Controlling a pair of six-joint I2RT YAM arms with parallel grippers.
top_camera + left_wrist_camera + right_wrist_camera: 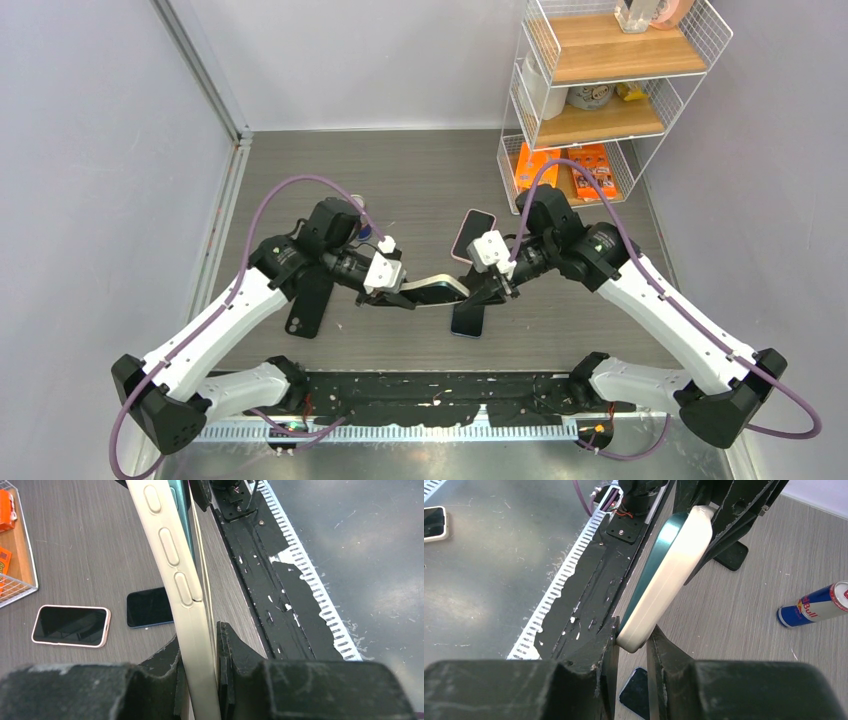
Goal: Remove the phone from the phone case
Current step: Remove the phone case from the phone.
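A phone in a cream phone case (440, 290) hangs in the air above the table's front middle, held between both arms. My left gripper (400, 297) is shut on its left end; in the left wrist view the case (175, 580) runs up from between the fingers (199, 650), side buttons showing. The phone's teal edge (182, 515) peeks from the case. My right gripper (487, 290) is shut on the other end. In the right wrist view its fingers (633, 642) pinch the case's rounded corner (669, 575), with the teal phone (655, 555) on the left side.
A pink-cased phone (472, 234) and a dark phone (468, 320) lie on the table under the right arm. A black phone (309, 305) lies under the left arm. A Red Bull can (816, 605) stands upright. A wire shelf (600, 90) stands at back right.
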